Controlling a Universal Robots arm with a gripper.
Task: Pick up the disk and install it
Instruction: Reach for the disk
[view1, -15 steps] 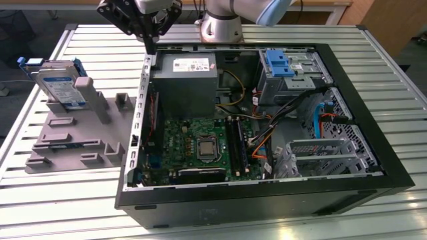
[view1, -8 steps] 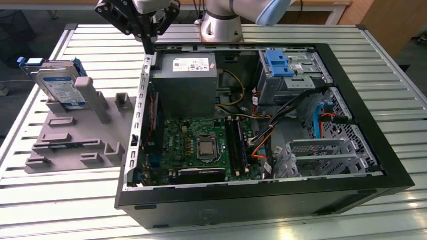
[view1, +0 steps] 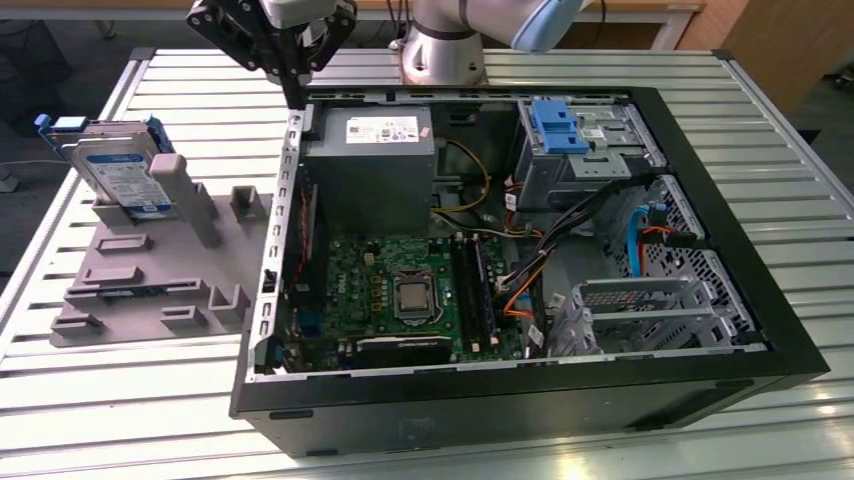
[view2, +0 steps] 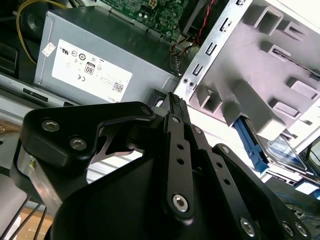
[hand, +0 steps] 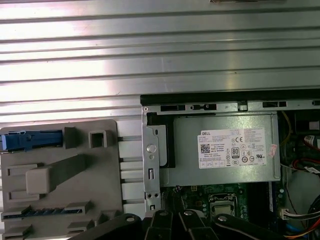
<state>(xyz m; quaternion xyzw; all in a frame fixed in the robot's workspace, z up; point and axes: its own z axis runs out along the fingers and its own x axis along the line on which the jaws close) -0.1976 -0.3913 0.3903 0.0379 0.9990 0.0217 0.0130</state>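
Observation:
The disk (view1: 118, 170) is a silver hard drive with a white-and-blue label in a blue bracket. It stands tilted on edge at the far end of a grey fixture block (view1: 147, 270), at the exterior view's left. In the second wrist view the disk (view2: 282, 150) leans against a grey post, and in the first wrist view the disk (hand: 30, 140) appears edge-on as a blue strip. My gripper (view1: 291, 92) hangs above the computer case's left wall, to the right of the disk and apart from it. In the second wrist view the gripper (view2: 174, 99) is shut, with its black fingers pressed together on nothing.
An open black computer case (view1: 534, 400) lies on the slatted metal table (view1: 134, 400). Inside are a grey power supply (view1: 367, 160), a green motherboard (view1: 400, 290), loose cables, a metal drive cage (view1: 641, 310) and a blue bracket (view1: 554, 125) at the far side.

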